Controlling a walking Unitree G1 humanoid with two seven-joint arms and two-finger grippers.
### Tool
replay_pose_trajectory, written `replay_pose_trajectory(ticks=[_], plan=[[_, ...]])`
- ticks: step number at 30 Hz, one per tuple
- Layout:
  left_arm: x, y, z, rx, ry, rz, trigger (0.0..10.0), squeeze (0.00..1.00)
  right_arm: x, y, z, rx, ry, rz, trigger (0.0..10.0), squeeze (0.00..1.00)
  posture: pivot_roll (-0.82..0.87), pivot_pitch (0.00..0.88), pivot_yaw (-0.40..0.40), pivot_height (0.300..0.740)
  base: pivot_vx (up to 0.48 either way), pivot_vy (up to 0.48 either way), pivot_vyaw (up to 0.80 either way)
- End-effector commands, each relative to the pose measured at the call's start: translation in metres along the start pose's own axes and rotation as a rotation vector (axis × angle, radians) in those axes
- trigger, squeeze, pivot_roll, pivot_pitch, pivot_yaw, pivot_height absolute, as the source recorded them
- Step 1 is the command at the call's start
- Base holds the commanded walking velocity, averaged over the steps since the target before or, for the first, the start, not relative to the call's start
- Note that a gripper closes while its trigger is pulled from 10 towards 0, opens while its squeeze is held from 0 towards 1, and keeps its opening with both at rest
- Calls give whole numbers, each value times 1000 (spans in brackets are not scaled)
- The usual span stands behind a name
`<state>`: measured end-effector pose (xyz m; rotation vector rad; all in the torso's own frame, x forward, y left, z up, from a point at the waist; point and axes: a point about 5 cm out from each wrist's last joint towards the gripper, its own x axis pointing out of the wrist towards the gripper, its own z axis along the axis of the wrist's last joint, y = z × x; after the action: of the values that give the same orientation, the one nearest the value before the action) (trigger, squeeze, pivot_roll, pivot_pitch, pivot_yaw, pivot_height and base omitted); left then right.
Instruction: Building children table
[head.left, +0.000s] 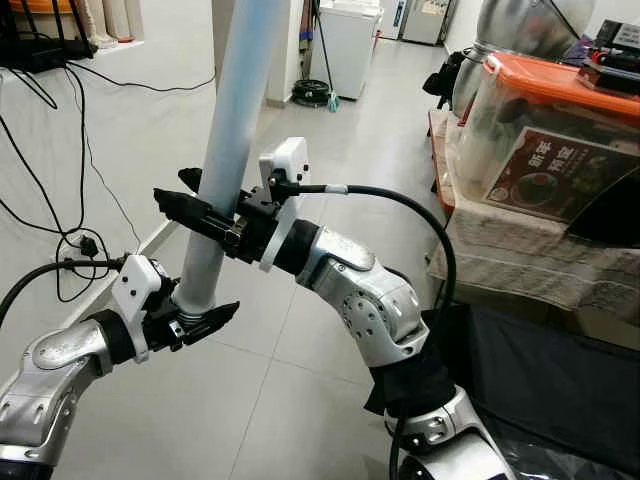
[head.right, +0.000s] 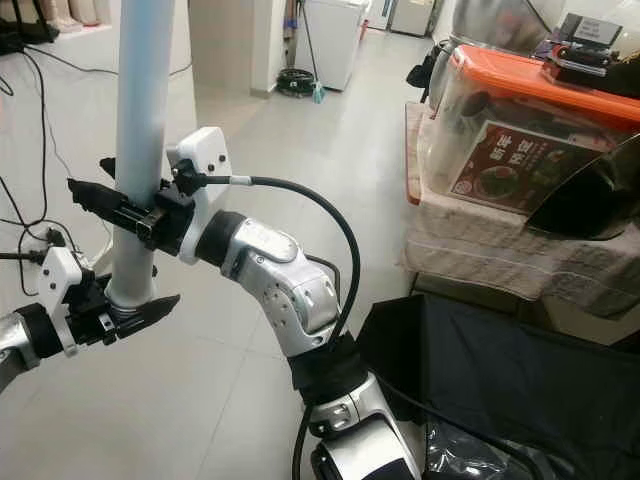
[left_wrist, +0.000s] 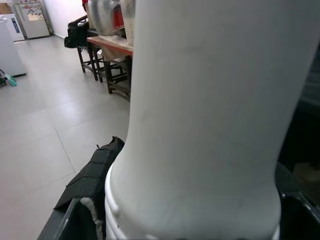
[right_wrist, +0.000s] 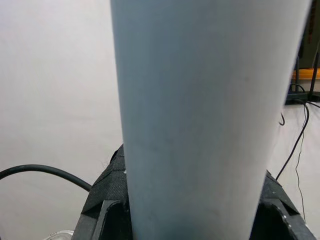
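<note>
Left eye view: I have the pale blue table leg (head.left: 232, 140) running from the top centre of the frame down to the lower left, tilted slightly. My right gripper (head.left: 205, 215) is clamped around it mid-shaft, left of centre, fingers on both sides. My left gripper (head.left: 195, 320) holds the ribbed, narrower lower end in the lower left. An orange-lidded storage box (head.left: 545, 130) sits on a covered bench at the upper right, well apart.

Right eye view: the same leg stands nearly upright along the left edge, both grippers closed on it, one above the other. A black cable (head.right: 300, 215) arcs from my right wrist across the middle.

Left wrist view: the leg's threaded end fills the centre, one black finger (left_wrist: 92, 175) pressed against it at lower left.

Right wrist view: the shaft runs up the middle, my fingers hugging it at the bottom of the frame.

To do this well, I judge I should keep the upper grip steady as a guide, keep the leg straight, and avoid snagging that cable while bringing the threaded end to its socket.
</note>
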<state>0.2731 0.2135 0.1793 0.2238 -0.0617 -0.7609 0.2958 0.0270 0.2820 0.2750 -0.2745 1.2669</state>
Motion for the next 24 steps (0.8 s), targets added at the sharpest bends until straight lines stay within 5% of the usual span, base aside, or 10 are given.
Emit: replay_pose_trajectory(ticks=[1,3,4,6,7,8,21,22,23,24], plan=[[5,-3,-5,-15,7,-26,0,0,3,8,-6,60,-16,17,0,0,39,0,-84,740,0,0,0],[6,-3,-5,-12,14,-30,0,0,3,6,-8,58,-2,8,2627,0,34,0,-78,740,0,0,0],[8,-2,-6,-9,24,-22,2706,0,2,4,-10,54,23,-14,10000,0,27,0,-72,740,0,0,0],[8,-1,-7,-6,31,-16,2706,0,2,2,-12,51,41,-31,10000,0,27,0,-72,740,0,0,0],[10,0,-9,-8,42,-21,10000,0,1,1,-13,60,46,-42,10000,902,5,0,-51,740,0,0,0],[10,0,-9,-8,44,-24,10000,0,1,1,-14,63,44,-42,10000,1000,5,0,-51,740,0,0,0],[17,3,-6,23,32,-48,10000,0,-10,-7,-16,82,75,-75,10000,1000,-24,0,-24,740,0,0,0],[17,3,-5,25,31,-47,10000,0,-13,-9,-17,94,78,-72,10000,694,-21,0,-28,740,0,0,0],[17,3,-6,27,31,-46,10000,0,-15,-9,-17,109,81,-67,10000,0,-19,0,-29,740,0,0,0],[16,3,-6,28,33,-46,10000,0,-19,-9,-17,130,79,-61,10000,0,-17,0,-30,740,0,0,0]])
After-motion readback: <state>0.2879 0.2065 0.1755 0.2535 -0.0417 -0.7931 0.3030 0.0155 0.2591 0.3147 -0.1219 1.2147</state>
